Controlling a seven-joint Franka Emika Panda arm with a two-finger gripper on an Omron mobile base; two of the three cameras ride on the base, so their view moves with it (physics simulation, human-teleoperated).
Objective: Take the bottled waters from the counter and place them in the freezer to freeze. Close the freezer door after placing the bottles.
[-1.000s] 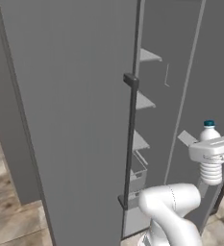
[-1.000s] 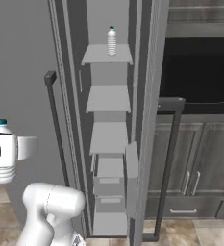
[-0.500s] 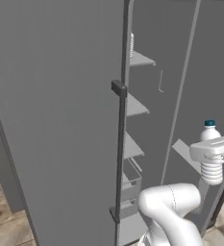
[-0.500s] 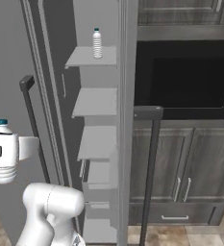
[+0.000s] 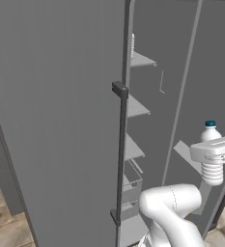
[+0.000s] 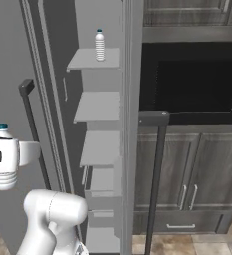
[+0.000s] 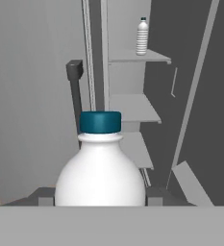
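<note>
My gripper is shut on one bottled water, a white ribbed bottle with a teal cap, held upright in front of the open freezer. From the right, the gripper and its bottle hang left of the shelves. In the hand view the held bottle stands between the fingertips. The other bottled water stands on the top shelf. The freezer door stands wide open, its bar handle turned away to the right. The counter is out of view.
The freezer door shows edge-on with its dark bar handle right of the shelves. A black microwave and grey lower cabinets lie further right. Bins sit low in the freezer.
The whole scene has grown and shifted as the base drove closer to the freezer. The bottle stays gripped at the same spot beside the arm.
</note>
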